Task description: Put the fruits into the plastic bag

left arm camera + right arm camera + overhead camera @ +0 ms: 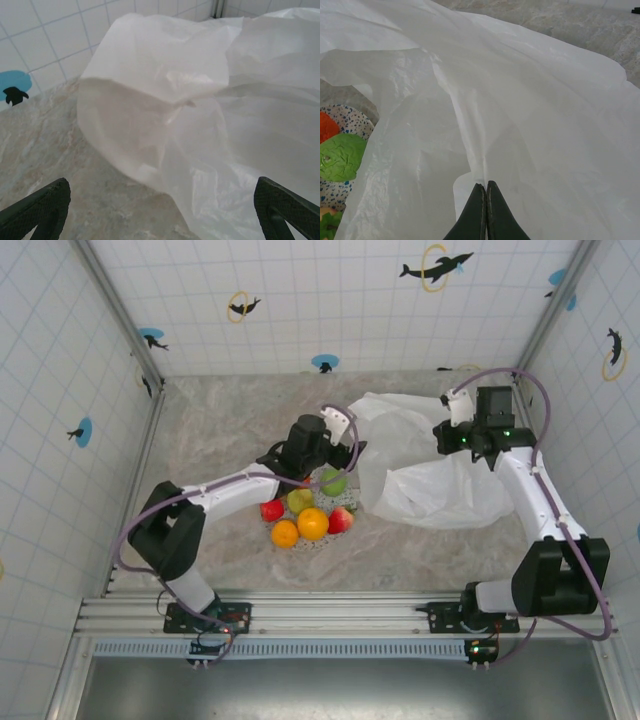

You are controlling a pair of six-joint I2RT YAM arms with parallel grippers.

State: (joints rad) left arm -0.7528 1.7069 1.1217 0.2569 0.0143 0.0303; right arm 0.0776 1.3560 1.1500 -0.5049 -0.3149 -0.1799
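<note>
- The plastic bag (430, 490) lies crumpled right of centre in the top view, on the marbled surface (220, 430). Its left edge reaches just beside the fruit heap.
- The fruits (313, 524) sit bunched on a speckled plate (355, 116) at the centre of the top view. Two orange ones are at the lower side, a red one at left, two green ones above and a red-and-yellow one at right.
- The right claw (485, 186) is closed tight, with a fold of the bag's film pinched between its tips at the bottom centre of the right wrist view.
- The left claw (161, 186) is spread wide with nothing between its fingers, which show in the bottom corners of the left wrist view. It faces the bag's raised lip in the middle of that frame.
- The film looks thin, limp and slippery, so it will probably sag shut unless the rim is held up. A doubled fold at the rim should hold better than a single layer (I cannot pick out the handle loops).
- The fruits look firm, smooth and round, so they are likely to roll if nudged. I would take one across its widest part from above, starting with one at the edge of the heap. Each one dropped in will likely drag the light bag down.
</note>
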